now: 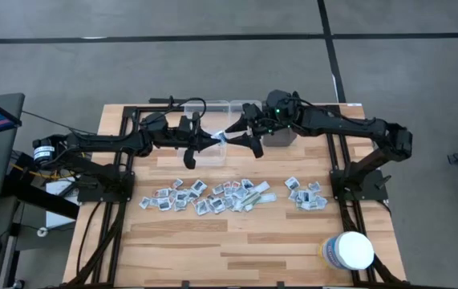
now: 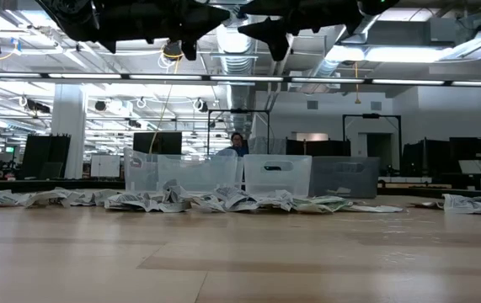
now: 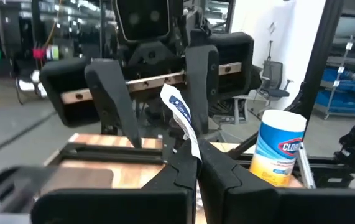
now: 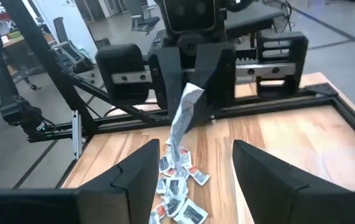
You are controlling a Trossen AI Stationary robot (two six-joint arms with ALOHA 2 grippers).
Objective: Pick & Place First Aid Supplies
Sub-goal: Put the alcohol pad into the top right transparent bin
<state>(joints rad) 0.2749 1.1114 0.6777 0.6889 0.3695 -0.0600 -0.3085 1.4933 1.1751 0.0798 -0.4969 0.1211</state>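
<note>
Left gripper (image 1: 216, 139) pinches a wrapper (image 1: 221, 137) before the right gripper's (image 1: 239, 135) parted jaws.

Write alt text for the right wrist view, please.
The left gripper, facing the camera, is shut on a long pale wrapper hanging above the wooden table. The right gripper's open fingers frame the view, with small square packets below.
</note>
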